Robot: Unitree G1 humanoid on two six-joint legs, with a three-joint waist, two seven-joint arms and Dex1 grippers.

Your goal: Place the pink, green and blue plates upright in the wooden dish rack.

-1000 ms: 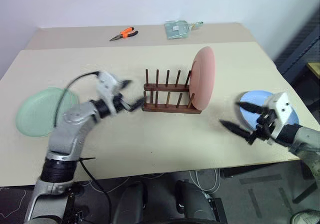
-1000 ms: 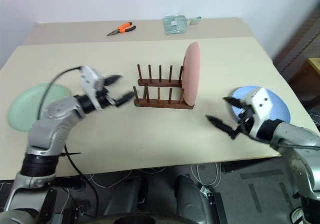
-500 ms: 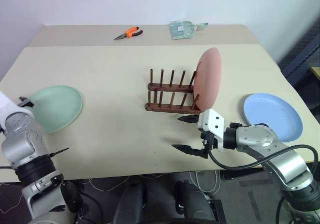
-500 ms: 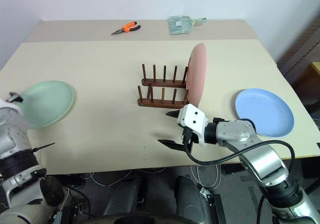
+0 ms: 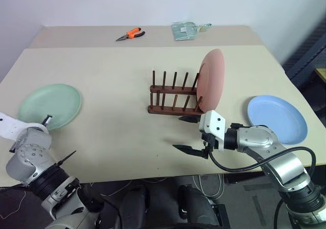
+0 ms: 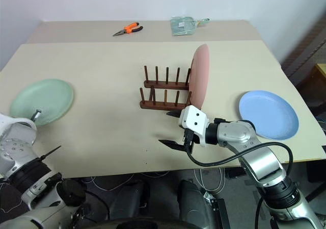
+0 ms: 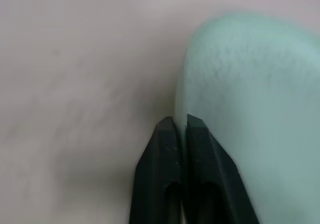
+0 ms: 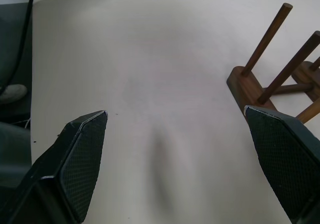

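Left hand (image 7: 180, 121): black fingers pinched together at the rim of the green plate (image 5: 50, 105); wrist view has the rim edge right at the tips, but can't tell if it's actually clamped between them or just touching. Green plate is round, matte, shallow, lying flat on the table (image 5: 112, 86) at about 9 o'clock from the rack.

Right hand (image 5: 189, 134): spread wide, nothing in it, hovering over bare table just in front of the rack, roughly 5 o'clock from it. Fingers are tapered black wedges with a fine knurled pad texture in the wrist view.

Rack (image 5: 174, 95): dark brown wood, two rows of thin round pegs on base bars, mid-table. Pink plate (image 5: 211, 79) stands upright in its right-end slot, smooth, round, face toward the rack's 3 o'clock side, leaning slightly.

Blue plate (image 5: 277, 118): flat on the table at 3–4 o'clock from the rack, well apart from it, smooth with a raised rim.

Table top is matte beige, two panels with a seam running across behind the rack. Far panel: orange-handled pliers (image 5: 129, 34) at 11 o'clock, a clear plastic bag (image 5: 185, 29) at 12 o'clock.
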